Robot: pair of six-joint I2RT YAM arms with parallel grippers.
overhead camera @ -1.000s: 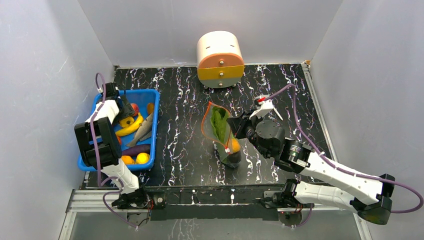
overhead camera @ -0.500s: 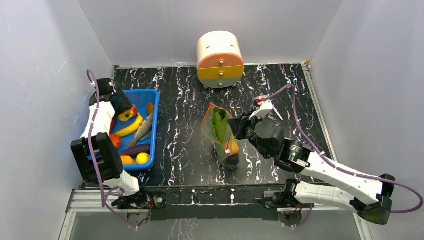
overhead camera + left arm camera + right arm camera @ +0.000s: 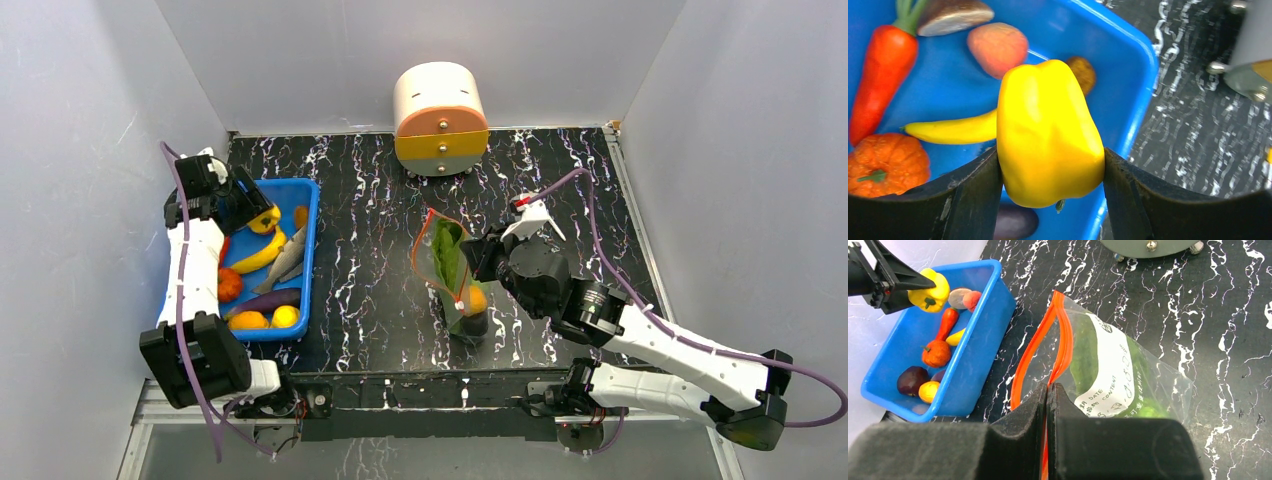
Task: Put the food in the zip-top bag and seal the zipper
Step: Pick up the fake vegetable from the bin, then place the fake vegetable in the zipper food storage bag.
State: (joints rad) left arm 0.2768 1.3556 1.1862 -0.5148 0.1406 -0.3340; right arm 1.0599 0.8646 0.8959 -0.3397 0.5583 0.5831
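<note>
My left gripper [image 3: 255,213] is shut on a yellow toy pepper [image 3: 1048,132] and holds it above the far end of the blue bin [image 3: 308,225]; it also shows in the right wrist view [image 3: 928,291]. My right gripper [image 3: 1047,390] is shut on the red-orange zipper strip [image 3: 1060,335] of the clear zip-top bag [image 3: 1148,385], holding its mouth up and open. The bag [image 3: 450,275] holds a leafy green [image 3: 443,250], an orange piece [image 3: 477,299] and a dark lump [image 3: 470,323].
The blue bin holds a carrot [image 3: 883,70], a banana [image 3: 953,131], an orange pumpkin [image 3: 885,162], a peach-coloured piece [image 3: 997,47], a fish [image 3: 286,258] and an eggplant [image 3: 268,300]. A round white-and-orange drawer unit [image 3: 440,118] stands at the back.
My left gripper has lifted the yellow pepper out of the bin and moved a little toward the back. The right gripper has barely moved and still holds the bag's mouth open.
</note>
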